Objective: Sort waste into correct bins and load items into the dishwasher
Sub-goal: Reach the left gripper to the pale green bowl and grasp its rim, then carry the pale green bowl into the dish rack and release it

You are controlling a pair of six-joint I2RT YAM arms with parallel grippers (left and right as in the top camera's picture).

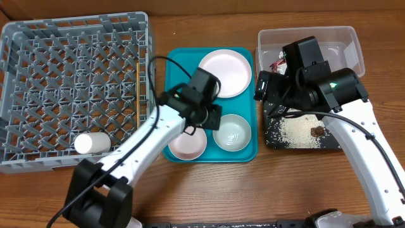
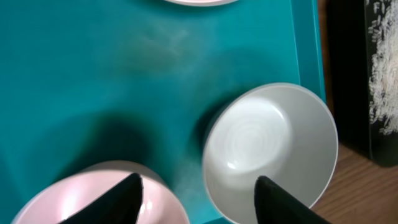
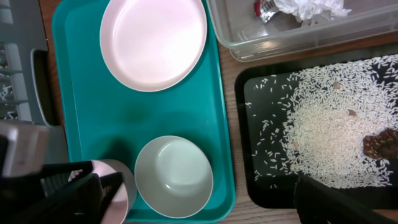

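Left gripper [image 2: 199,190] hangs low over the teal tray [image 3: 81,112], its two dark fingers spread apart with nothing between them; one fingertip [image 2: 127,190] sits above the rim of the small pink bowl [image 1: 186,144] at the tray's near left corner, the other above the edge of the grey-green bowl [image 1: 231,133] just beside it at the near right corner; both bowls stand upright and look empty; the pale round plate [image 1: 224,73] lies flat on the tray's far end, apart from the bowls; the right gripper [image 3: 196,190] hovers higher, by the tray's right edge, spread wide and holding nothing, though its left finger is hard to tell from the other arm there; right of the tray, at the far side, the clear bin [image 1: 345,38] holds the red wrapper scrap [image 3: 264,7] and the white tissue wad [image 3: 308,7] together; nearer, also right of the tray, a black tray [image 3: 252,186] carries scattered white grains and a brown lump [image 3: 379,144]; left of the tray stands the grey dish rack [image 1: 38,38], with the white cup [image 1: 92,142] on its side near the front wall and the wooden chopsticks [image 1: 137,92] along the wall nearest the tray, showing only as one thin line.
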